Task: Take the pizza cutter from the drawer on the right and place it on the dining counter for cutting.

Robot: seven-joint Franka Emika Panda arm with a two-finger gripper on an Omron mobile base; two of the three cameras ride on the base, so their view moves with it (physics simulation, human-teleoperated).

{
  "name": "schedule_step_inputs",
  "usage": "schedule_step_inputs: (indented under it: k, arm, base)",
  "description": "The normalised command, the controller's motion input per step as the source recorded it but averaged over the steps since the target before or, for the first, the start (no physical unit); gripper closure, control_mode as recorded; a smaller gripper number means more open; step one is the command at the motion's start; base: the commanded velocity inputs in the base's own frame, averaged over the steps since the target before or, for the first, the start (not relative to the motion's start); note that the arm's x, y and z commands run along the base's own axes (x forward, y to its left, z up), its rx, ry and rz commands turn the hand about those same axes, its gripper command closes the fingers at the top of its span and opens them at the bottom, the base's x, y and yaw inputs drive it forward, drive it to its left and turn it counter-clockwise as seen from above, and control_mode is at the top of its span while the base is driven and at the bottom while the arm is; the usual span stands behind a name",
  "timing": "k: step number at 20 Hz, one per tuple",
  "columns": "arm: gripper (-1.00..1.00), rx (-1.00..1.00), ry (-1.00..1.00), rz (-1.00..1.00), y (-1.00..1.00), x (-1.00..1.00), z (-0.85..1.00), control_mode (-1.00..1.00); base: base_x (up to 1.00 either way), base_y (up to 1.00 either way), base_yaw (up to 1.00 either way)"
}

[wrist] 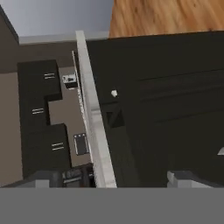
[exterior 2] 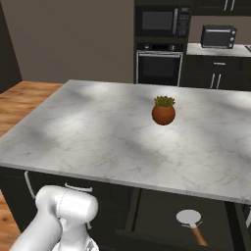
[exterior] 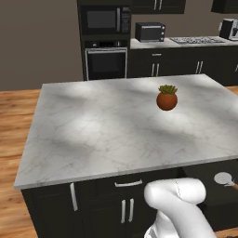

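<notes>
Right base view: pizza cutter [exterior 2: 190, 223] half-shadowed inside drawer [exterior 2: 162, 215].

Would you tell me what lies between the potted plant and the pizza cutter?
In the right base view, bare marble top, then its front edge, separates the potted plant from the pizza cutter in the open drawer.

Soft, even rendered light; broad pale patches and faint grey shadows mottle the marble island [exterior: 116, 125]. The open drawer [exterior 2: 162, 215] and cabinets sit dim. Hand view coarse, slightly blurred, no glare
</notes>
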Motion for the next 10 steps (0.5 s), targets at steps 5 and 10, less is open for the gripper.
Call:
schedule_step_inputs:
  k: [5,10]
  arm:
    - [-1.00,0.00,0.13,-0.21,0.18,0.06,0.88,-1.00]
    - [-1.00,0.00,0.16,-0.12,0.24,0.28,0.82,-1.00]
  base:
    - [0.00,0.00,0.00]
    - [0.00,0.00,0.00]
